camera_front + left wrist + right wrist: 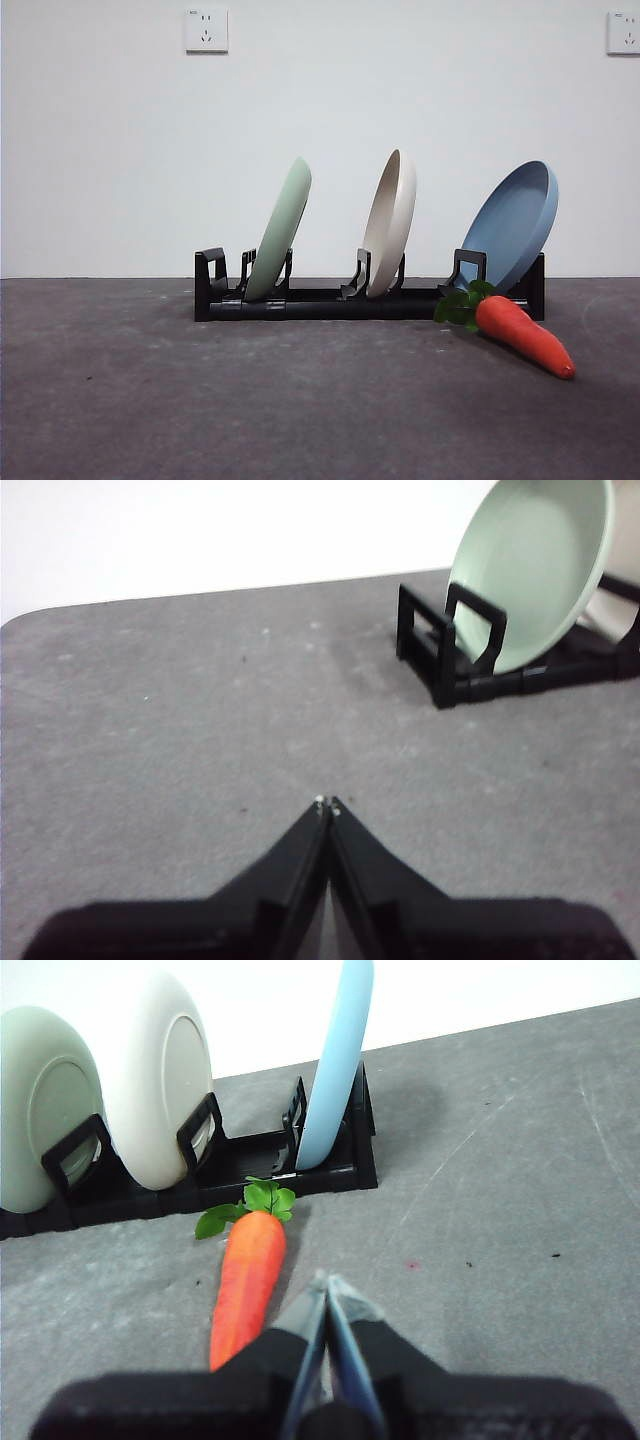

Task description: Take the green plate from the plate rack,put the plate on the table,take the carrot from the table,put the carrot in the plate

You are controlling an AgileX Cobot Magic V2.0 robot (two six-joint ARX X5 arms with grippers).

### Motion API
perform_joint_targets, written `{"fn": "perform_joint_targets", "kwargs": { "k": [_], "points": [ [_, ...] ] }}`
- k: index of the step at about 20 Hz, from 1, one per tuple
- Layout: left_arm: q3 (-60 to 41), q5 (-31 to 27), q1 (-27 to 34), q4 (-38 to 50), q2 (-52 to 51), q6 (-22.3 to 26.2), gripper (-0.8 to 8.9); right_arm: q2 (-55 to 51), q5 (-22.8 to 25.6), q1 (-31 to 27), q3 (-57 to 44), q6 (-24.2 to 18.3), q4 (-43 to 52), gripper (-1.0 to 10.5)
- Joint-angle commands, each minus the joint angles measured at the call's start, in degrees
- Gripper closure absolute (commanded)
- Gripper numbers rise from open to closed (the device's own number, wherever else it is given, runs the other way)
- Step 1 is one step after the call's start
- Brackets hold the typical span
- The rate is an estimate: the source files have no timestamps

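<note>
A: Any writing? What's nearest?
B: None readable. Both grippers, left gripper and right gripper, have jaws pressed together, holding nothing, over bare table.
A: Then?
B: The carrot lies at the right, just before the plate rack.
A: In it?
B: Green plate left, cream plate middle, blue plate right.

The left tool is matte black: two flat, wedge-shaped jaws taper from a broad dark base to a narrow point, each tip carrying a tiny pale metallic speck. The right tool is black as well, with the same broad base, but its two jaws have greyish tips and a thin blue strip along their inner faces.
</note>
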Motion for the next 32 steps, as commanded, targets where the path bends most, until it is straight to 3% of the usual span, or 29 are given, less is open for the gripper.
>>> {"fn": "perform_joint_targets", "kwargs": {
  "k": [1, 6, 16, 23, 32],
  "points": [
    [-0.7, 0.2, 0.1, 1.2, -0.2, -6.3, 8.18, -0.2, -0.2, 0.0, -0.5, 1.3, 0.6, 9.5],
    [1.1, 4.7, 0.1, 1.0, -0.2, -12.7, 8.2, 0.0, -0.2, 0.0, 2.4, 7.1, 0.9, 9.6],
    [11.6, 10.4, 0.1, -5.4, 2.2, -16.5, 8.2, 8.3, -3.5, 0.0, 15.8, 7.1, -5.7, 9.6],
    [22.4, 17.8, 0.1, -12.4, 9.4, -16.1, 8.2, 20.4, -13.5, 0.1, 30.5, -1.5, -20.0, 9.6],
    [36.0, 31.3, 0.1, -25.6, 19.5, -7.6, 8.2, 33.2, -25.7, 0.1, 47.7, -13.8, -40.6, 9.6]
  ]
}}
